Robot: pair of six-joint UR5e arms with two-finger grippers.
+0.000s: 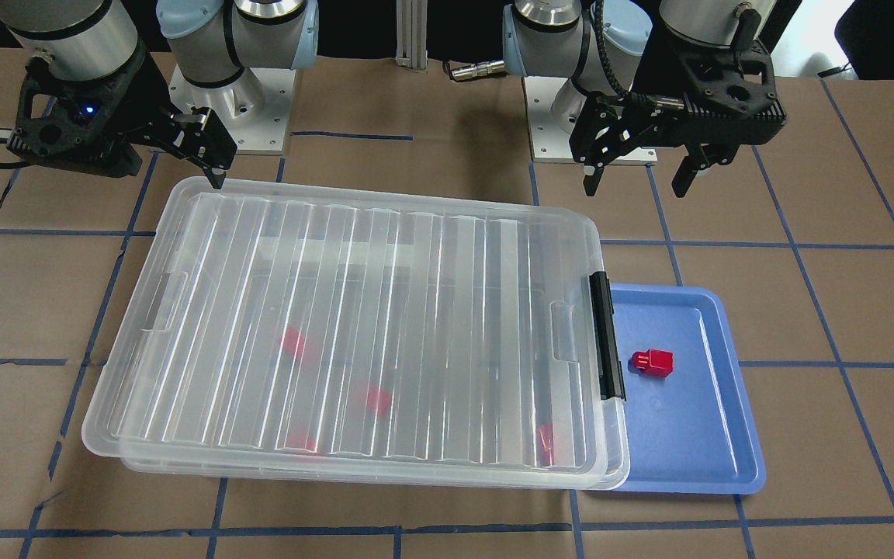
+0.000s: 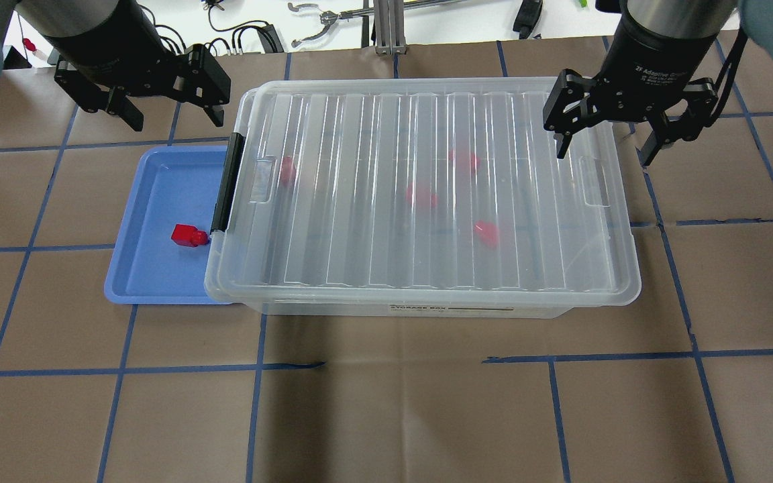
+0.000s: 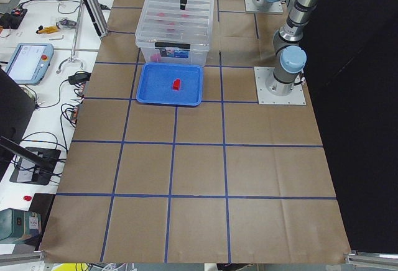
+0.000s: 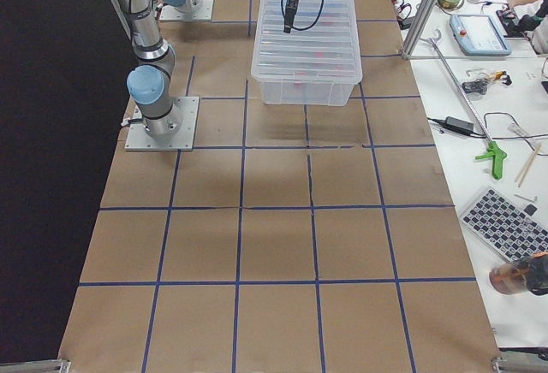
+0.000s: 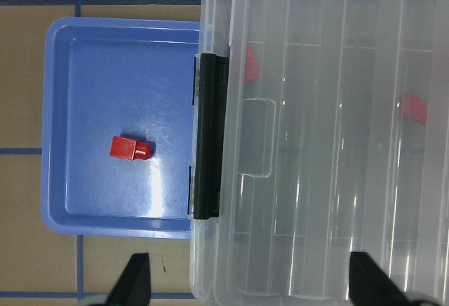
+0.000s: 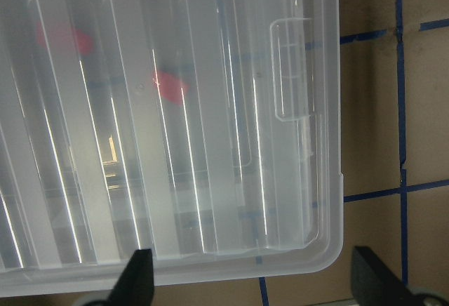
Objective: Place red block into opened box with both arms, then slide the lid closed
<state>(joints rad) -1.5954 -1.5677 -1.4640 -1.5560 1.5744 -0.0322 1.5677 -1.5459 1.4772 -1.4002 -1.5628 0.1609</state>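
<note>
Resting apart from left tool [image 2: 175, 121]: red block [image 2: 185, 235].

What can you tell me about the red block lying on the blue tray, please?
The red block is small and glossy, apparently plastic: a boxy body with a narrower stub at one end. It lies flat on the floor of the blue tray, roughly mid-tray and clear of its walls. The stub points toward the black bar of the box, with a gap between. Only the tray touches it.
</note>
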